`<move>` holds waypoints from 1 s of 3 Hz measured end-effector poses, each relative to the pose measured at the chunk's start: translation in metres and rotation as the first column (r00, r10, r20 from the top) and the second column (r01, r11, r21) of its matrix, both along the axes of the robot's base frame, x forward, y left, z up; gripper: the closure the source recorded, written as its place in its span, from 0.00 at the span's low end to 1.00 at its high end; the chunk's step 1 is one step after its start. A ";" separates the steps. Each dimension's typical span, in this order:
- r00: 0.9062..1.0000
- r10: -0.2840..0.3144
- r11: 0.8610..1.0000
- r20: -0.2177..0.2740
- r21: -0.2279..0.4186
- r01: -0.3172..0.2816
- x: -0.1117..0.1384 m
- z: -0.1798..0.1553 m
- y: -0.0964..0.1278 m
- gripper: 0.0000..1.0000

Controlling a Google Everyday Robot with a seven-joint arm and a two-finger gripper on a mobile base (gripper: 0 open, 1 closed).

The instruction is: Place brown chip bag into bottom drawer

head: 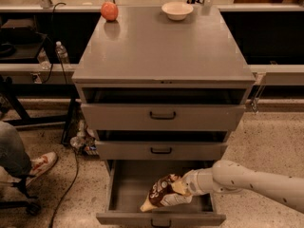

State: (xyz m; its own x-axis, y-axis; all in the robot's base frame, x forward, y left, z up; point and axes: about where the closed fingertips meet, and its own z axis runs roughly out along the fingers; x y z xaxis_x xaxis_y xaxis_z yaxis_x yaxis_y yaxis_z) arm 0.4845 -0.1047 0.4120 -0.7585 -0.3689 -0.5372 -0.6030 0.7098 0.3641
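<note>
- Plainly, the pincer [184, 186] is clamped on the upper right end of the brown chip bag [160, 197]. The single arm reaches in low from the right side of the cabinet.
- The bag lies to the pincer's left and a little toward the camera. Its long axis slants from the gripped end down to a pale corner near the drawer's front wall.
- The bottom drawer [124, 217] stands pulled out, and the bag sits within its opening, right of centre. Its lower corner looks to be on or just above the drawer floor; I cannot tell which.
- The bare floor of the drawer spreads to the bag's left, so there is room for it to settle that way.
- My reading is that the placing is nearly done: the bag is already inside the walls, and what remains is letting go and lifting clear without snagging the middle drawer [161, 150], which hangs just above the arm.
</note>
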 end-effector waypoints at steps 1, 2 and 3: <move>1.000 0.022 0.989 -0.011 0.149 -0.021 0.020 -0.046 0.024 1.00; 0.998 0.057 0.963 -0.025 0.265 -0.049 0.027 -0.074 0.042 1.00; 0.995 0.088 0.924 -0.054 0.378 -0.061 0.033 -0.095 0.054 0.75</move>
State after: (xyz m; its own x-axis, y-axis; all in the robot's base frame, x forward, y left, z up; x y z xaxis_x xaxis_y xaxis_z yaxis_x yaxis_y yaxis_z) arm 0.5174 -0.0508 0.3169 -0.7769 -0.2068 -0.5947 -0.6125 0.4671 0.6377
